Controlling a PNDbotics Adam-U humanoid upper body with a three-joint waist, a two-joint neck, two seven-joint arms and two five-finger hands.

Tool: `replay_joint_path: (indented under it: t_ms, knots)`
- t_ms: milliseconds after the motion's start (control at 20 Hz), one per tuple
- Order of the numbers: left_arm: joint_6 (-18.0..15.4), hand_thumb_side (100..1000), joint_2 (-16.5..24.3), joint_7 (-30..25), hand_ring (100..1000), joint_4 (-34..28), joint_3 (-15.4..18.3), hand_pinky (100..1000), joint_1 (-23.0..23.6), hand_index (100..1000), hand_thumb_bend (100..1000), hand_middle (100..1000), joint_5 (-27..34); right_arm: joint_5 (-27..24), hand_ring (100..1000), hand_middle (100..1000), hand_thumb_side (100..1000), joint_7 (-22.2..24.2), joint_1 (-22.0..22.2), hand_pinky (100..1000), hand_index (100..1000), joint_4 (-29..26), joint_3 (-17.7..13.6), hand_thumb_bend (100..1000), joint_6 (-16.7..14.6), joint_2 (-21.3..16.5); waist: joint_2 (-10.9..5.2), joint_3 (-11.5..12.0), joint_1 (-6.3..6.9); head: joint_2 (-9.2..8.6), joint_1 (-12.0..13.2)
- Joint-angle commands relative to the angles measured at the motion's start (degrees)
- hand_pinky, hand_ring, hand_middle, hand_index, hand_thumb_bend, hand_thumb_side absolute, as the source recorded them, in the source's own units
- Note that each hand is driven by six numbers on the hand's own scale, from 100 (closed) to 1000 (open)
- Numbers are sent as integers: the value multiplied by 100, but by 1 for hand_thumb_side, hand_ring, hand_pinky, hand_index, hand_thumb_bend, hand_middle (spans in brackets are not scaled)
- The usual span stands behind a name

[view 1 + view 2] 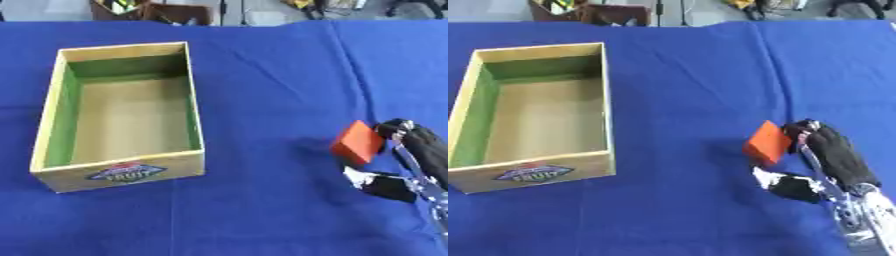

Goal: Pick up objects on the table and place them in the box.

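A: Where is the thing to be picked up?

B: The small orange-red block (357, 142), flat-faced and box-shaped, is on the right side of the table, tilted up on one edge, one corner pointing up and away. Its shadow falls on the cloth to its left.

A: Is it held?

B: Yes. The robot's right hand (826, 159), black with silver joints, comes in from the lower right corner. Its dark fingers (833, 150) lie curled against the block's far right side, and the thumb (785, 186) reaches in below, near the block's lower edge. The block sits clamped between fingers and thumb. Whether its bottom edge touches the cloth I cannot tell.

A: And the box?

B: The open rectangular cardboard box (191, 90), yellowish outside and green on its inner walls, with a tan floor, stands on the left side of the table, well apart from the block. Nothing lies in it. Its near wall carries a label (128, 172) in blue, red and white with the word FRUIT. The long sides run away from the robot, slightly askew.

A: What is under everything?

B: A blue cloth (271, 75) covers the table, with a few soft creases. A bare stretch of it lies between the box and the block.

A: The other hand?

B: The left hand shows in neither view.
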Motion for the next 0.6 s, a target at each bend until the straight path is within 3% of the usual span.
replay_joint_path:
  t_ms: [50, 100, 150, 200, 400, 600]
  knots:
    - [22, 997, 78, -11, 348, -106, -18, 297, -34, 514, 100, 441, -2, -534, 701, 336, 200, -269, -216, 667, 158, -66, -1, 100, -112, -594, -133, -3, -13, -23, -40]
    - [25, 997, 83, -14, 348, -106, -22, 297, -34, 514, 100, 441, 0, -727, 697, 332, 200, -321, -329, 663, 152, -66, 13, 100, -166, -773, -140, 6, -20, -18, -50]
    - [28, 997, 89, -16, 348, -106, -23, 297, -33, 514, 100, 441, 1, -920, 691, 328, 265, -362, -443, 658, 146, -66, 25, 100, -212, -944, -145, 15, -27, -15, -59]
    - [31, 998, 95, -17, 348, -106, -27, 297, -32, 514, 100, 441, 2, -1116, 689, 328, 200, -395, -586, 656, 146, -66, 42, 100, -253, -1140, -152, 28, -37, -10, -69]
    - [46, 997, 120, -35, 349, -106, -53, 297, -32, 513, 100, 441, 16, -1863, 680, 326, 201, -348, -1273, 649, 141, -66, 197, 100, -314, -1835, -178, 96, -79, -3, -109]
    - [60, 995, 144, -68, 349, -106, -95, 297, -35, 513, 100, 442, 46, -2543, 681, 323, 200, 32, -2152, 652, 140, -66, 524, 100, -342, -2233, -201, 199, -113, -7, -180]
